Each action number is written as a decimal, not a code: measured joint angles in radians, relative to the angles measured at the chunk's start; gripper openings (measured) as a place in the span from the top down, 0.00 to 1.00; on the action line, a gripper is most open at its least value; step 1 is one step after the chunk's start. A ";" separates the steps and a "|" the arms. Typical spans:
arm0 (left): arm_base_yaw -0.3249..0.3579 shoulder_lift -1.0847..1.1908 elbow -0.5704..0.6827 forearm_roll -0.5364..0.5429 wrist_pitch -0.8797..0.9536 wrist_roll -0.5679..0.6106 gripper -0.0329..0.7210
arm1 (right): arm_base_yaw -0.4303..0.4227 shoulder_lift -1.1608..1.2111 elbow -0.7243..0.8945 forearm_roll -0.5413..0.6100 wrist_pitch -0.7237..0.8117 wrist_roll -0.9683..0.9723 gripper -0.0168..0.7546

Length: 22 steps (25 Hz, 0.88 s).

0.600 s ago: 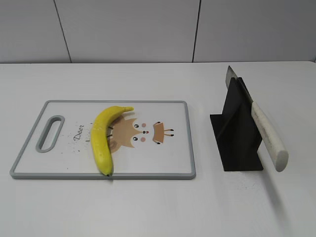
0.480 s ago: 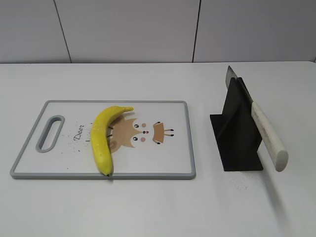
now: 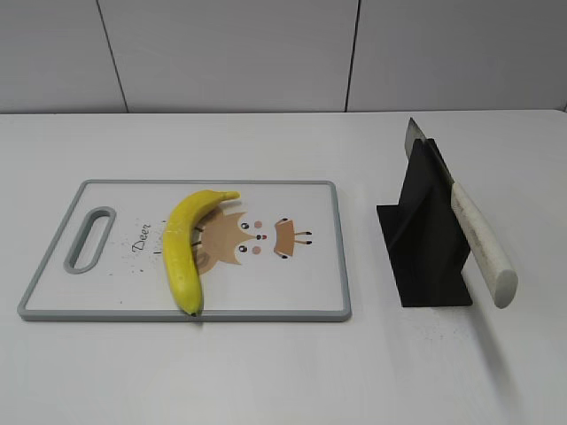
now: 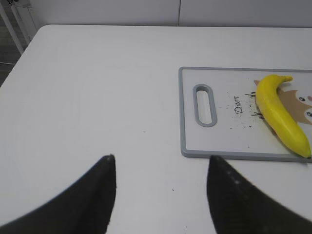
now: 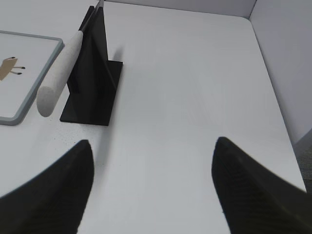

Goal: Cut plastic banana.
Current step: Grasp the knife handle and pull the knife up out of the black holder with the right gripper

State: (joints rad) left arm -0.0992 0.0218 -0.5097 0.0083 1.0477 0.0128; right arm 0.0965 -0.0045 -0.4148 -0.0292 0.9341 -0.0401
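Both dark grippers, left gripper (image 4: 161,195) and right gripper (image 5: 151,190), gape empty near the desk's front edge; white-handled steel knife (image 3: 478,243) untouched in its black stand (image 3: 423,252), whole yellow plastic banana (image 3: 184,248) uncut.

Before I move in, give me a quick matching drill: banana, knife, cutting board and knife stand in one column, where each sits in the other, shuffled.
1 plastic banana
2 knife
3 cutting board
4 knife stand

A flat on the table, left side
B slotted in the stand, handle sticking out
C lying across the board
D upright on the table, right side

Pairs: 1-C, 2-B, 3-A, 4-D
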 joint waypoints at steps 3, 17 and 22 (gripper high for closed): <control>0.000 0.000 0.000 0.000 0.000 0.000 0.21 | 0.000 0.000 0.000 0.000 0.000 0.000 0.21; 0.000 0.000 0.000 0.000 0.000 0.000 0.21 | 0.000 0.000 0.000 0.000 0.000 0.000 0.21; 0.000 0.000 0.000 0.000 0.000 0.000 0.21 | 0.000 0.000 0.000 0.000 0.000 0.000 0.21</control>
State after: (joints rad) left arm -0.0992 0.0218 -0.5097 0.0083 1.0477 0.0128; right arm 0.0965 -0.0045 -0.4148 -0.0292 0.9341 -0.0401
